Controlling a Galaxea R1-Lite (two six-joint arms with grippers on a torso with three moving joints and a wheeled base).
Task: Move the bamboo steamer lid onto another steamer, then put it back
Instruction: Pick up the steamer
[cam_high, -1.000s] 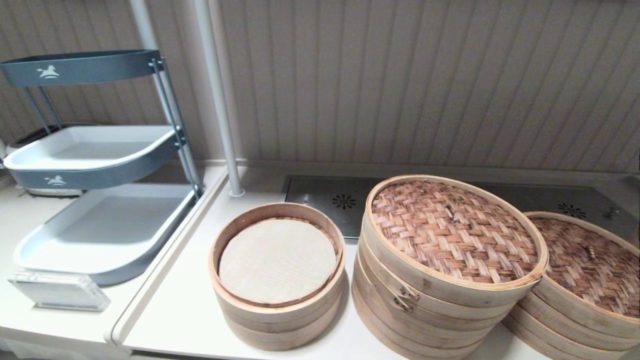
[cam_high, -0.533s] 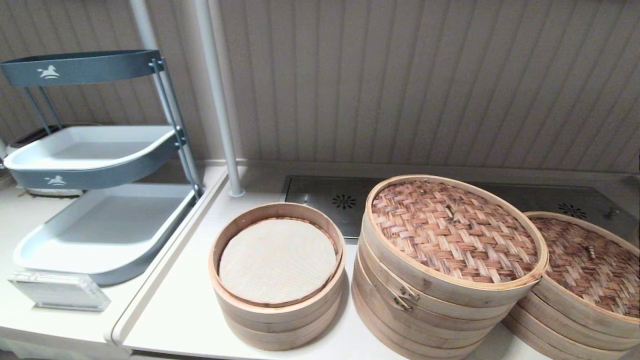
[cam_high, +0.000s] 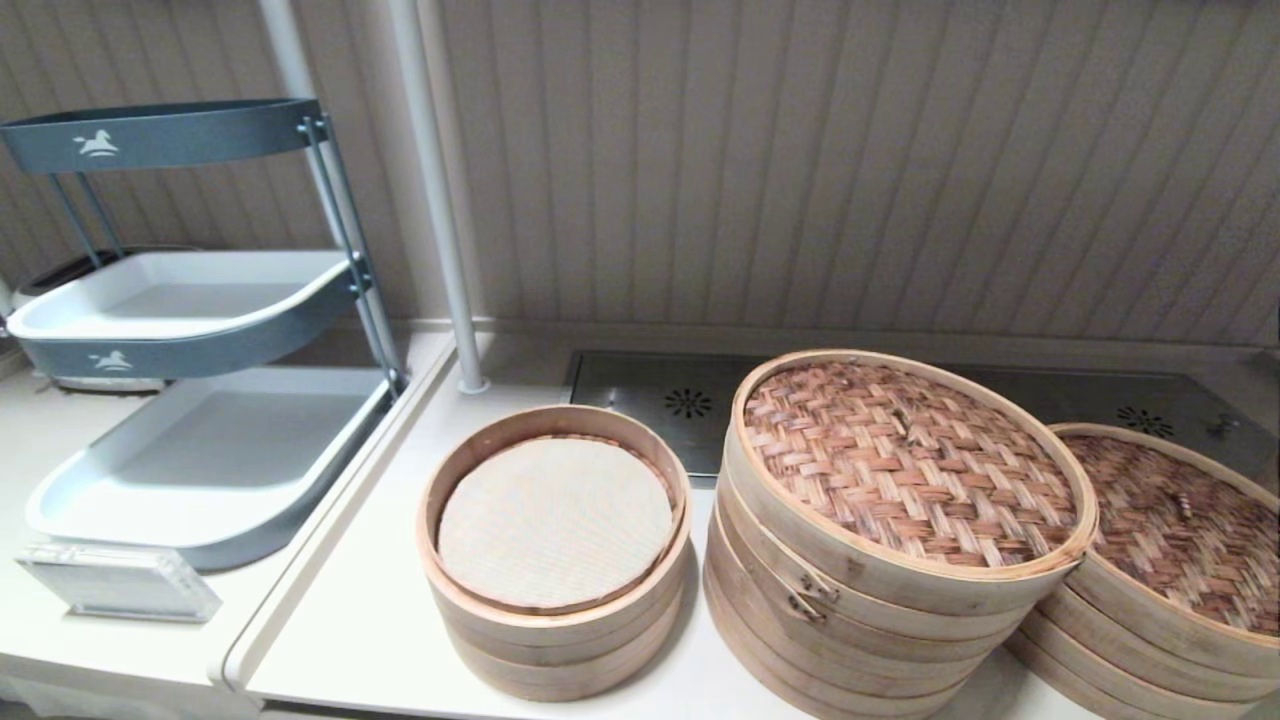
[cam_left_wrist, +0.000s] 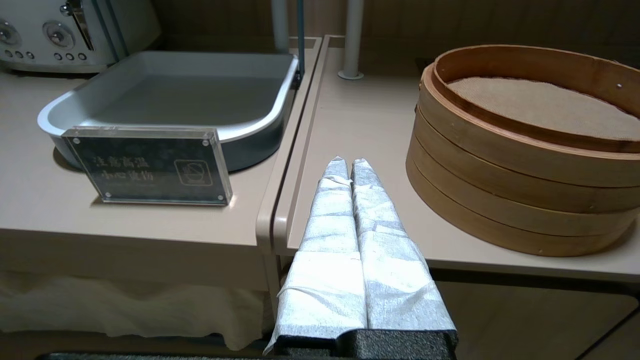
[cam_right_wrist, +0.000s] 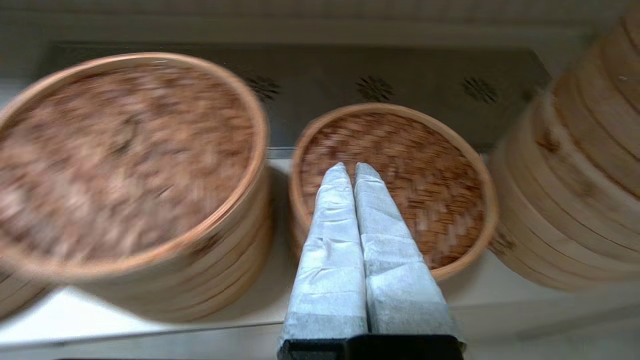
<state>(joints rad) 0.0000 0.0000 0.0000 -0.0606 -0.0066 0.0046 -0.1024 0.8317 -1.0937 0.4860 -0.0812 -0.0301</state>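
My left gripper low at near counter edge, fingers pressed together, holding nothing; open counter ahead, cloth-lined steamer to its right. My right gripper fingers pressed together too, empty, hanging near side of small woven-lid steamer.

Bamboo steamer lid sits on low stack at far right, rim close to another steamer, tallest, centre-right. Narrow gap between that and cloth-lined one. Tray rack far left.
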